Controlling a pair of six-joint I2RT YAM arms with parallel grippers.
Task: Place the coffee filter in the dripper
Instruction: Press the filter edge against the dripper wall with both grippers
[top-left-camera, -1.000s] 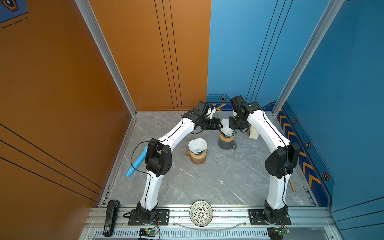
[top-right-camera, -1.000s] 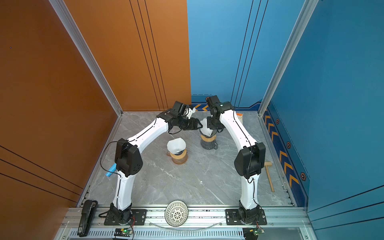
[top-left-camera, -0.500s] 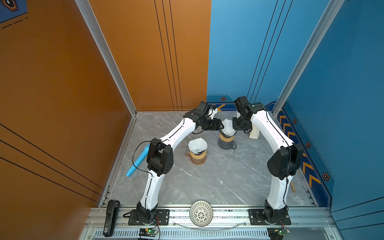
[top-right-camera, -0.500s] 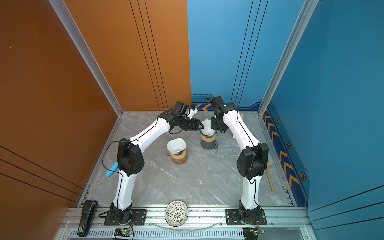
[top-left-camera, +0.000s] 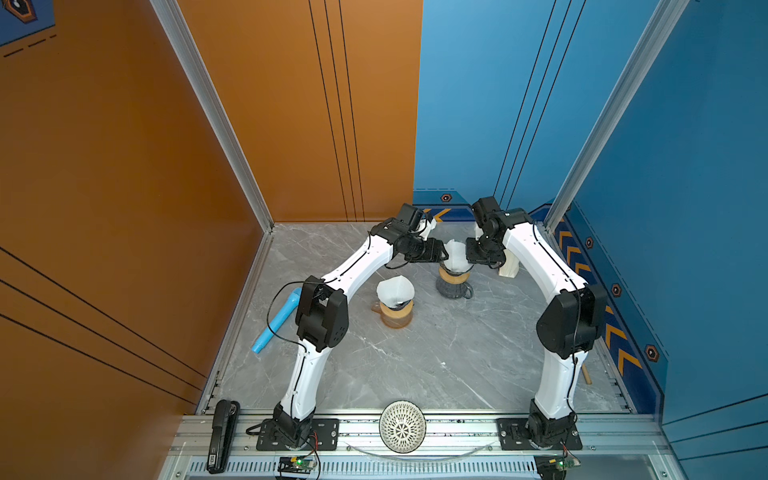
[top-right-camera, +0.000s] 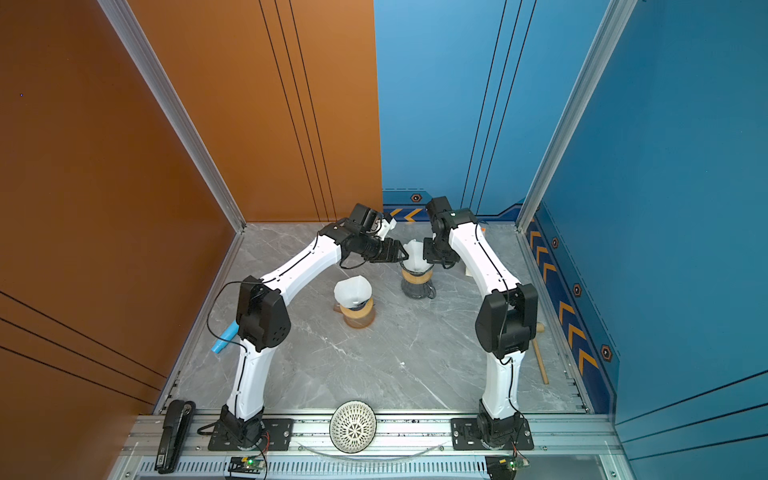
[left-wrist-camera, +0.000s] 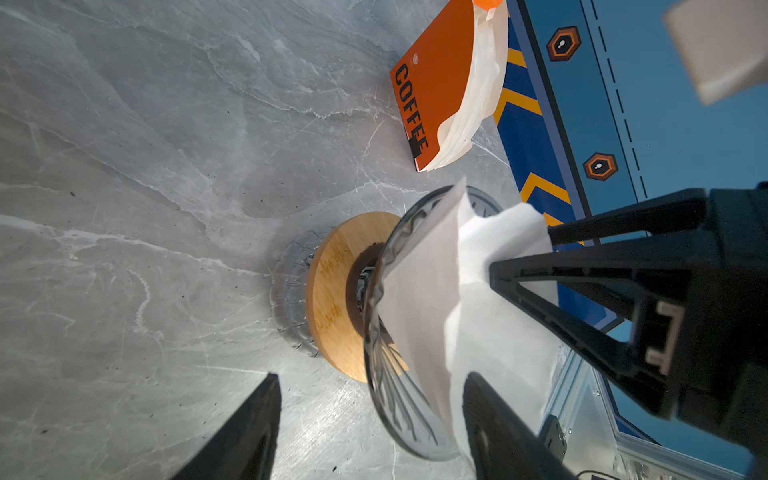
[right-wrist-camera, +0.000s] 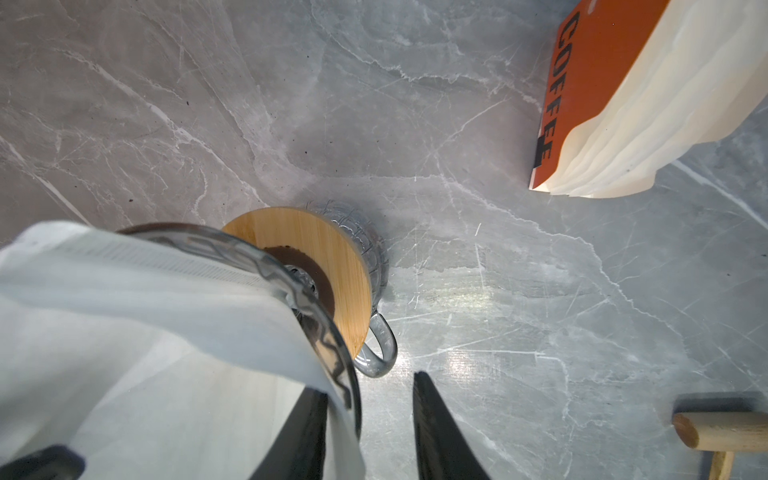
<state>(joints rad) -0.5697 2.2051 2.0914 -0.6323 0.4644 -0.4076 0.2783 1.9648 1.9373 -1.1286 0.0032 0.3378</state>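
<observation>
- left pincer: fingers wide apart, one on each side of the dripper's near rim, gripping nothing
- right pincer: fingers a little apart, straddling the filter's edge and the glass rim. There's a strip of worktop showing between the outer finger and the glass, so it's not pinching
- coffee filter: standing in the dripper, top edge rumpled and poking well above the rim. In both top views it sits right between the two pincers
- the dripper rests on a wooden ring on top of a glass mug, toward the back of the worktop
- orange filter pack lies near it, by the blue back wall, so it's tight back there
- second dripper, filter already in, stands apart toward the front left
- the middle and front of the worktop are wide open
- edges: blue tube along the left side, wooden mallet along the right, mesh bowl and black stapler on the front rail
</observation>
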